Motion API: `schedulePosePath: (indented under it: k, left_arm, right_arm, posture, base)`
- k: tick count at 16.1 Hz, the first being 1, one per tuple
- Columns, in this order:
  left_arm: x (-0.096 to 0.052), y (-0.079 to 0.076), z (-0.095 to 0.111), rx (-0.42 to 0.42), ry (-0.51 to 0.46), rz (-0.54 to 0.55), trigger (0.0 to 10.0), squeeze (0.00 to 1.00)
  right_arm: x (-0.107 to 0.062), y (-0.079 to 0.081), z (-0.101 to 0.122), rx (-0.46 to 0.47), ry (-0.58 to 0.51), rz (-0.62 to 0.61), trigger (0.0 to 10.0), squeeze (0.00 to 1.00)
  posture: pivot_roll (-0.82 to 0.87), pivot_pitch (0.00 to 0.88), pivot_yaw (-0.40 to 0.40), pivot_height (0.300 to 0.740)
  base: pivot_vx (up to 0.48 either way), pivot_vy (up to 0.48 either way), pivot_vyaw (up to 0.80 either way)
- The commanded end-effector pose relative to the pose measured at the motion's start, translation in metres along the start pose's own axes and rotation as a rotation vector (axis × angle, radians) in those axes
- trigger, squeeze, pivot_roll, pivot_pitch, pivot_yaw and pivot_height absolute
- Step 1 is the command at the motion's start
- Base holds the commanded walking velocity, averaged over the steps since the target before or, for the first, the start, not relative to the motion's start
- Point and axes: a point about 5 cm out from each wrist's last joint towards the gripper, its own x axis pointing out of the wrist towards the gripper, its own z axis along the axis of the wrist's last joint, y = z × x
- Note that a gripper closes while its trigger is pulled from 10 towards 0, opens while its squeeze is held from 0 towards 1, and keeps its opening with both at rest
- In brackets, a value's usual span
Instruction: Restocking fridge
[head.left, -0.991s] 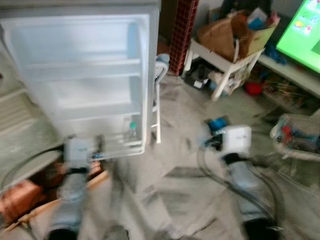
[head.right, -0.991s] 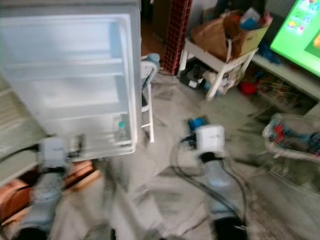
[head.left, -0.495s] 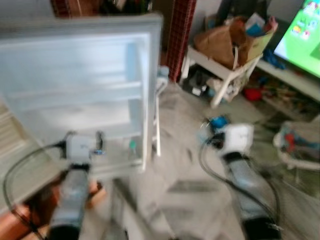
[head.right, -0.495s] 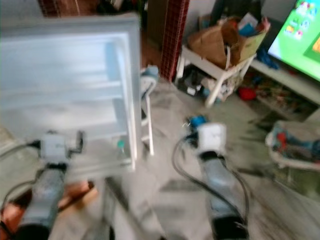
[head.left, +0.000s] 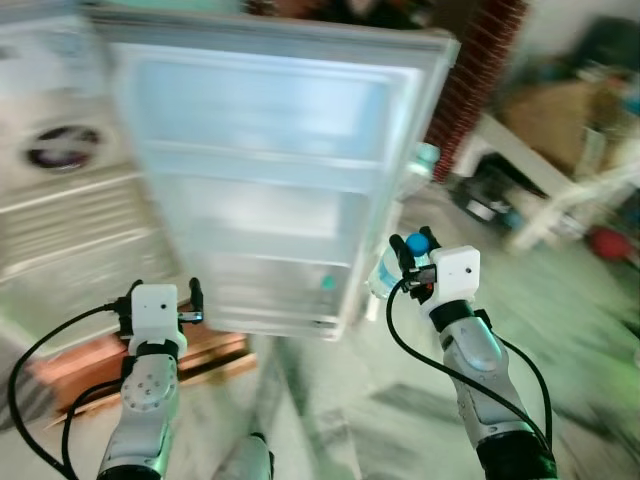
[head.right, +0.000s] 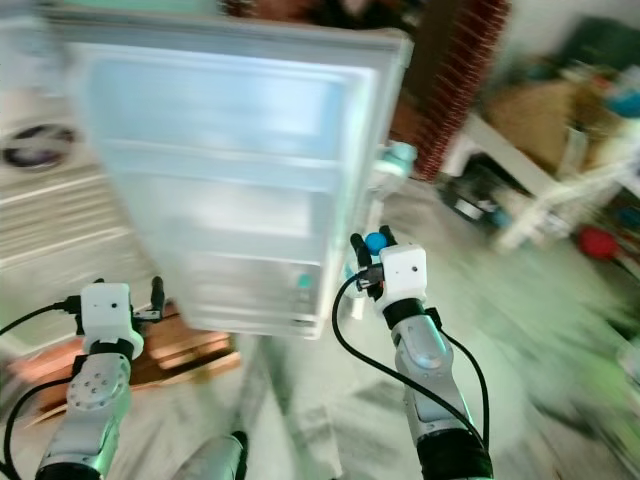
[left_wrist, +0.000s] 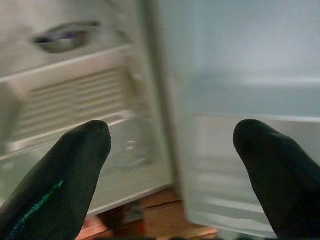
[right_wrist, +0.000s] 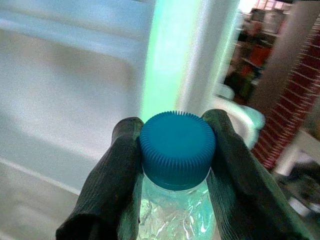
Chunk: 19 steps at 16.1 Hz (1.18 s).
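Right gripper (right_wrist: 172, 150) clamps a clear blue-capped plastic bottle (right_wrist: 176, 150) at centre frame, left gripper (left_wrist: 170, 145) gaping empty; shelving it in the open white fridge door (head.left: 270, 170) likely follows.

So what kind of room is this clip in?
Most likely a lived-in home, around a kitchen corner. An open fridge door with shelves stands ahead on a tiled floor, and a cluttered white table is off to the right. The right gripper holds a blue-capped water bottle.

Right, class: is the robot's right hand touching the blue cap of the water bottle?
Touching. In the right wrist view, both black fingers of the right hand press against the sides of the blue cap, with no gap.
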Motion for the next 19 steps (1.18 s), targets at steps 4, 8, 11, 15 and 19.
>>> schedulePosePath:
  k: [4, 8, 11, 15, 19]
  left_arm:
    - [-0.0006, 0.0007, -0.0001, 0.004, 0.011, 0.007, 10.0, 0.0]
    - [-0.0017, -0.0028, -0.0002, 0.005, 0.015, -0.006, 10.0, 0.0]
    - [-0.0025, -0.0029, -0.0008, 0.007, 0.019, -0.01, 10.0, 0.0]
    - [-0.0003, -0.0017, -0.0001, 0.017, 0.019, -0.014, 10.0, 0.0]
    - [-0.0008, 0.0035, 0.0013, 0.025, 0.012, -0.014, 10.0, 0.0]
  right_arm:
    - [0.0032, -0.0035, 0.0119, -0.014, -0.057, -0.001, 10.0, 0.0]
    - [0.0015, -0.0017, 0.0083, -0.004, -0.039, 0.022, 10.0, 0.0]
    - [0.0008, 0.0019, 0.0066, 0.009, -0.026, 0.056, 10.0, 0.0]
    - [0.0011, 0.0056, 0.0049, 0.01, -0.011, 0.085, 10.0, 0.0]
    - [-0.0008, -0.003, 0.003, 0.015, -0.006, 0.006, 10.0, 0.0]
  posture:
    - [0.09, 0.083, -0.071, 0.74]
    - [0.09, 0.087, -0.07, 0.74]
    - [0.09, 0.087, -0.07, 0.74]
    - [0.1, 0.09, -0.072, 0.74]
    - [0.09, 0.102, -0.072, 0.74]
  base:
    - [0.0, 0.0, 0.73]
    - [0.0, 0.0, 0.72]
    - [0.0, 0.0, 0.7]
    - [0.0, 0.0, 0.45]
    - [0.0, 0.0, 0.0]
